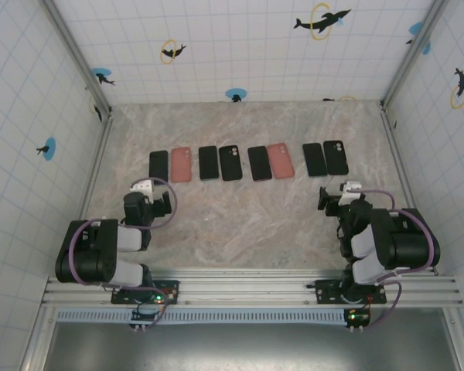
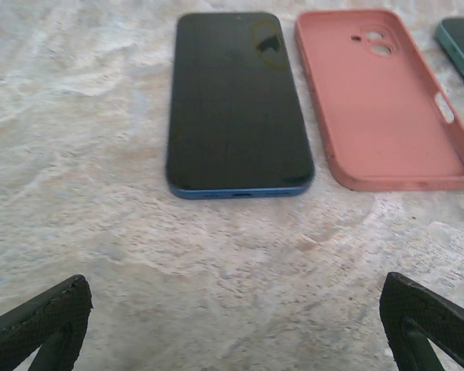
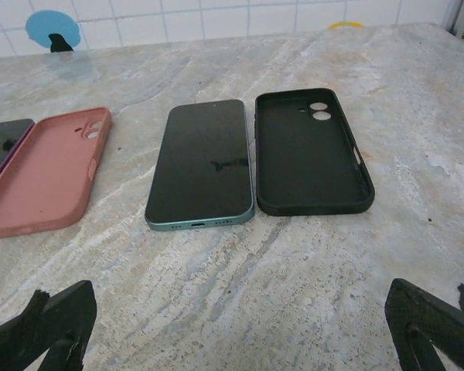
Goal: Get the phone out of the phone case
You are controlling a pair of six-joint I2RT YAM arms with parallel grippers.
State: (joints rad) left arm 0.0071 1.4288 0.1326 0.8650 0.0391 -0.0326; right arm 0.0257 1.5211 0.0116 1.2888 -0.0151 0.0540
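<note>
On the marble-patterned table, eight things lie flat in one row, toward 12 o'clock from the table's middle. They are four phones, each with an empty case just beside it at its 3 o'clock. The left gripper hangs at about 8 o'clock from the table's middle, released and holding nothing. In the left wrist view its dark fingertips stand far apart above bare table. At 12 o'clock from them lies a blue-edged phone, screen up. At its 3 o'clock lies a pink case, hollow side up, with a thin gap between the two. The right gripper is at about 3 o'clock from the table's middle, also spread wide and empty. In the right wrist view a green-edged phone lies screen up at 12 o'clock from it. A black case lies at the 3 o'clock of this phone, hollow side up. I cannot tell whether their edges touch. A second pink case lies at 9 o'clock of the green-edged phone, apart from it.
</note>
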